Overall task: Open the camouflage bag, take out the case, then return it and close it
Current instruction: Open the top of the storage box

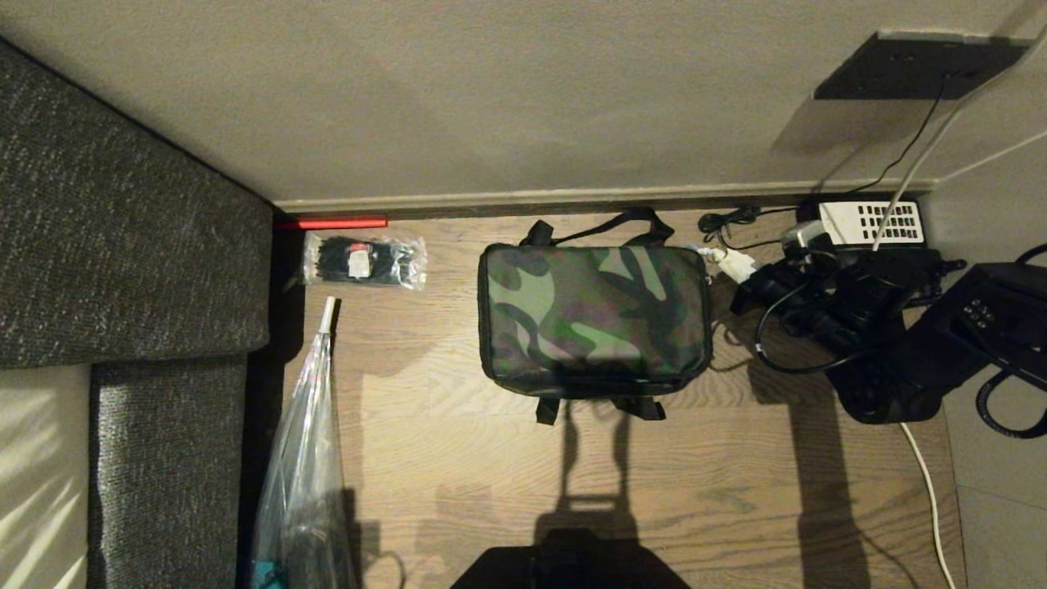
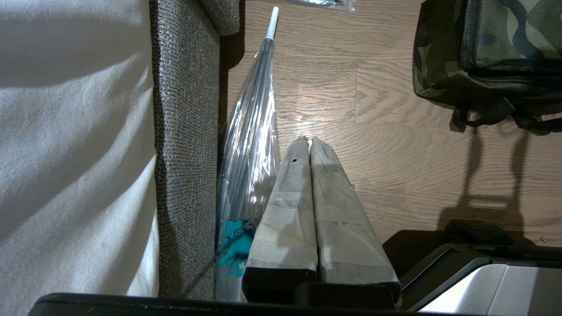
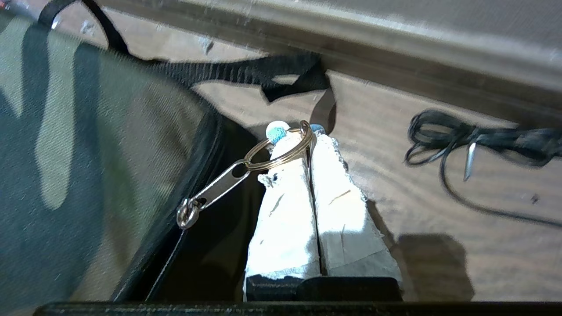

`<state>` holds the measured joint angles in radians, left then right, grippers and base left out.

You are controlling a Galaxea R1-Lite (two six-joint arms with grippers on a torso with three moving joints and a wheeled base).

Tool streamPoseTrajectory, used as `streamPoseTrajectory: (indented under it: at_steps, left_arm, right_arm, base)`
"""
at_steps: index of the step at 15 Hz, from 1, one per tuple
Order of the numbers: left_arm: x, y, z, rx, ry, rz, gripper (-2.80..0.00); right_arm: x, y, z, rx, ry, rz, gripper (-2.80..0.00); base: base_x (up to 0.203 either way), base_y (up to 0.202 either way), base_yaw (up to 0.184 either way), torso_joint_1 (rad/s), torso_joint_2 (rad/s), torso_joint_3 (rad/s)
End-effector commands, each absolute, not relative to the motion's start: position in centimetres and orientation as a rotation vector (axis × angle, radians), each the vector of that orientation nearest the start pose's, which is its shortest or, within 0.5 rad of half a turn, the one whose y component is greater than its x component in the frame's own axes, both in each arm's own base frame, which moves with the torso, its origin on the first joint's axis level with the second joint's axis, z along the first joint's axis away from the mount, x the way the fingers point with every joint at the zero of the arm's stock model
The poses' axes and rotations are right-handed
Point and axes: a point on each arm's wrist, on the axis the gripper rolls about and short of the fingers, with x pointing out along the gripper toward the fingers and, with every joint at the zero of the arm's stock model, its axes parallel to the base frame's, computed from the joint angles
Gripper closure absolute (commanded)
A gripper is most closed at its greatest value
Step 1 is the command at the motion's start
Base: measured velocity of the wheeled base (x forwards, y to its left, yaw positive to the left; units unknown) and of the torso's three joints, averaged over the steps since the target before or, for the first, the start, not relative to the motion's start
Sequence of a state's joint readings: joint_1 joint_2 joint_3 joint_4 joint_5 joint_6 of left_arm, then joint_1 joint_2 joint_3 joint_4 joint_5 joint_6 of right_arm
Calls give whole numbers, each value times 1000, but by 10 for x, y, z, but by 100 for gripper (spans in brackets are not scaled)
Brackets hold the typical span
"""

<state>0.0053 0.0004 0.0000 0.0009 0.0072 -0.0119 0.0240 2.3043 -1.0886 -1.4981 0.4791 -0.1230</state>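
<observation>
Camouflage bag (image 1: 593, 319) lay shut on the wood floor (image 1: 720, 483); right gripper (image 3: 311, 131) pinched its zip ring.

Key ring (image 3: 281, 147) on the metal zip pull (image 3: 210, 193) was caught between the right gripper's taped fingers (image 3: 285, 219), jaws pressed together on it, at the bag's corner nearest the skirting board (image 1: 572, 200). Left gripper (image 2: 309, 141) hung with jaws pressed together, empty, over bare floor near a clear plastic umbrella (image 2: 254, 131), well apart from the bag. No case was seen; the bag was zipped. Bag sat mid-floor, one black strap handle (image 1: 597, 225) toward the wall. Packet of black ties (image 1: 364, 262) lay to its left beside a grey sofa (image 1: 123, 245); telephone (image 1: 871, 222) and tangled black cable (image 3: 461, 140) lay to its right.
</observation>
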Motion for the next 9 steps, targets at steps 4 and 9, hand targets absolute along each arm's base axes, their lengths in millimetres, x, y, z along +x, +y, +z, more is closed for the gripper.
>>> streamPoseTrajectory:
  at_steps: [4, 9]
  left_arm:
    - [-23, 0, 74, -12, 3, 12, 0]
    - [-23, 0, 74, -12, 3, 12, 0]
  right_arm:
    - [439, 21, 124, -198, -380, 480, 0]
    - [447, 24, 131, -189, -423, 485, 0]
  base:
    - [0, 0, 0, 0, 0, 0]
    - [0, 0, 0, 0, 0, 0]
